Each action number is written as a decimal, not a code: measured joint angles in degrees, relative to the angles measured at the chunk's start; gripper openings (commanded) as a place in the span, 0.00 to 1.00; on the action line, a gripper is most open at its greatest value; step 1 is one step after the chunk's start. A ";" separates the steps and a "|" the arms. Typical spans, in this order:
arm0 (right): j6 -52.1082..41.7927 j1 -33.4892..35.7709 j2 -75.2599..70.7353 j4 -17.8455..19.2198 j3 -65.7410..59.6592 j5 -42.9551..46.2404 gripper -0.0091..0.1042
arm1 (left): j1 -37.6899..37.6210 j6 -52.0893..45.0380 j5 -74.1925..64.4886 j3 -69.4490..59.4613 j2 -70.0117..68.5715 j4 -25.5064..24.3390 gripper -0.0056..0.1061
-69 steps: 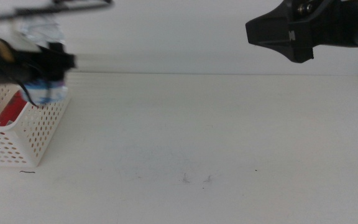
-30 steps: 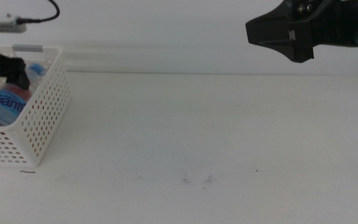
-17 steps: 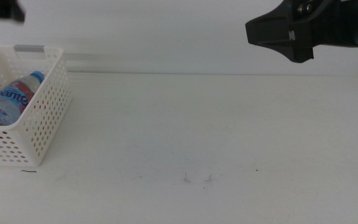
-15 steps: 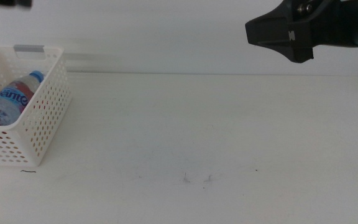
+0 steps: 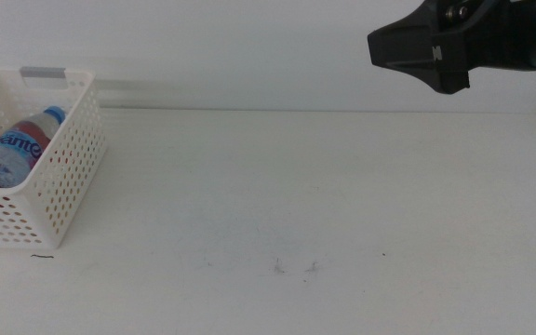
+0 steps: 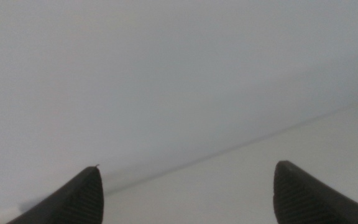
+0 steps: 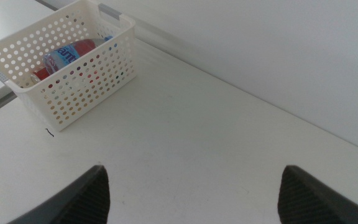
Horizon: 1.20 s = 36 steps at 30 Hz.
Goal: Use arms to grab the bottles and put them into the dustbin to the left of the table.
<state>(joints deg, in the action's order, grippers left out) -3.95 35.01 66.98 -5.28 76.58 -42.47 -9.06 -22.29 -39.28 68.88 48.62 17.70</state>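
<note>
You are seeing the task nearing completion: the water bottle is lying over something red inside the dustbin, far ahead of the wide-open, empty right gripper, while the left gripper is gaping empty, facing blank wall.

Bright, even, soft-shadowed light; middle view sharp, left wrist view hazy.

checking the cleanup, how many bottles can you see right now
1 clearly: the water bottle lying in the dustbin. Something red shows beneath it, likely another container; more may be hidden. None on the table.
</note>
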 measured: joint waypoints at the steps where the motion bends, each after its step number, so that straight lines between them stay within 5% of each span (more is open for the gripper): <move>1: 0.00 0.00 0.00 0.00 0.00 0.00 0.88 | 0.00 0.00 -0.83 -0.11 -0.17 0.57 0.89; 10: 0.00 -0.26 0.00 0.00 -1.01 0.49 0.88 | 0.00 -0.11 -2.79 -0.30 -0.19 1.47 0.89; 15: 0.00 -6.09 -1.98 -0.13 -7.07 12.21 0.88 | 1.24 -0.11 3.35 -4.48 -2.14 2.11 0.89; 23: 0.00 -19.08 -19.81 0.25 -33.26 35.76 0.88 | 7.08 -0.11 26.38 -35.86 -17.90 3.13 0.89; 36: 0.13 -33.30 -59.18 2.43 -73.22 35.95 0.88 | 8.51 -0.22 26.87 -66.42 -43.84 2.99 0.89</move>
<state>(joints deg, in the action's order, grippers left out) -3.83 1.71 7.79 -2.85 3.36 -6.51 -0.55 -22.52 -12.41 2.46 4.78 20.69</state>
